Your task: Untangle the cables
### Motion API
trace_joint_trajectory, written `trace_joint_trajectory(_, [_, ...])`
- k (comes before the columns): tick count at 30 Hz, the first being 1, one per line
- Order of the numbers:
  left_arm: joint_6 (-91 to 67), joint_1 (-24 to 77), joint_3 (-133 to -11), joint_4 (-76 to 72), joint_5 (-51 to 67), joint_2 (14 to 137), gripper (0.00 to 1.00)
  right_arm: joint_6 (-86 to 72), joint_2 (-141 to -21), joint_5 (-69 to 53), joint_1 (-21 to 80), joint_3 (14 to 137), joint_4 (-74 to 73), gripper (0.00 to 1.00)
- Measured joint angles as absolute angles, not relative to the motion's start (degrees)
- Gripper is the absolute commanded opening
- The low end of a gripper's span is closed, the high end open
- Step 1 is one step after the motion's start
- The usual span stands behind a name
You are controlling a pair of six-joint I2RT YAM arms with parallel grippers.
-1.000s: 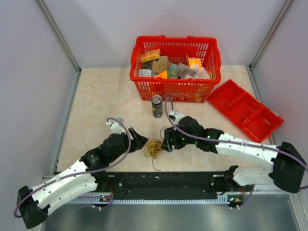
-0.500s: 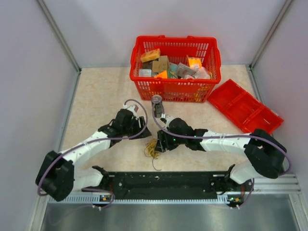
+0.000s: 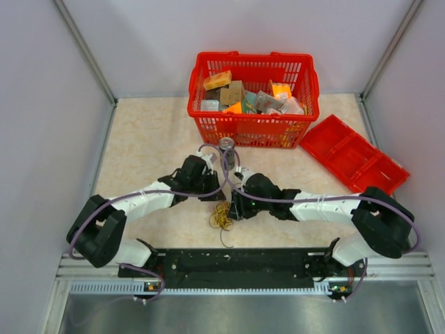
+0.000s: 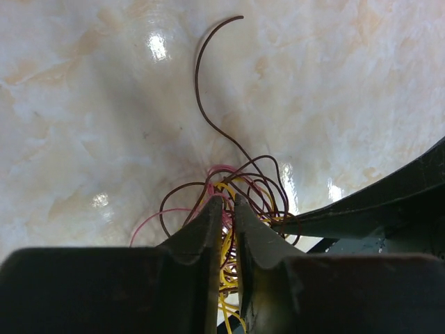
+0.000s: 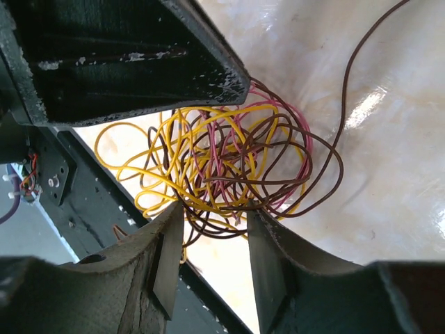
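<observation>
While both grippers are meeting at mid-table, the top view is showing the cables lying as one small clump at 6 o'clock of the drink can. The left gripper is standing at the clump's 11 o'clock and the right gripper at its 2 o'clock. Both are right at the clump, so neither arm is clearly nearer. Jaw state is not readable here.

In the left wrist view, the fingers are standing almost together, a thin slit showing between them. Yellow strands are running through the slit, but whether they are pinched cannot be told. The clump is sitting at the tips, and one dark strand is reaching away toward 12 o'clock.

In the right wrist view, the jaws are standing clearly apart, with brown, yellow and pink loops lying at the gap's mouth at 12 o'clock. Only this view is showing the full spread of loops. Separation will probably call for the arms drawing apart along the 9-to-3 line.
</observation>
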State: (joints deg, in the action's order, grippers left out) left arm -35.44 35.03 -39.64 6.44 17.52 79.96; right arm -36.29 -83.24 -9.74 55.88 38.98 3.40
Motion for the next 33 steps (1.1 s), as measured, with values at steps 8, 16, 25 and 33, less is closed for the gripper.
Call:
trace_joint_trajectory(8, [-35.83, 35.20, -39.44, 7.16, 17.85, 74.39, 0.00, -36.62, -83.44, -8.69, 55.88, 38.98, 3.49, 0.56])
trace_joint_trajectory(16, [-39.11, 35.27, -38.74, 8.97, 22.44, 59.31, 0.00, -37.43, -86.46, -8.05, 55.88, 38.96, 6.20, 0.00])
trace_joint_trajectory(25, [-37.26, 35.35, -51.86, 22.09, 2.22, 34.54, 0.00, -41.67, -78.41, 8.05, 56.05, 32.42, -0.86, 0.00])
trace_joint_trajectory(33, [-33.98, 35.31, -58.98, 27.55, -18.68, 16.93, 0.00, -44.99, -68.60, 17.28, 55.44, 29.12, -10.63, 0.00])
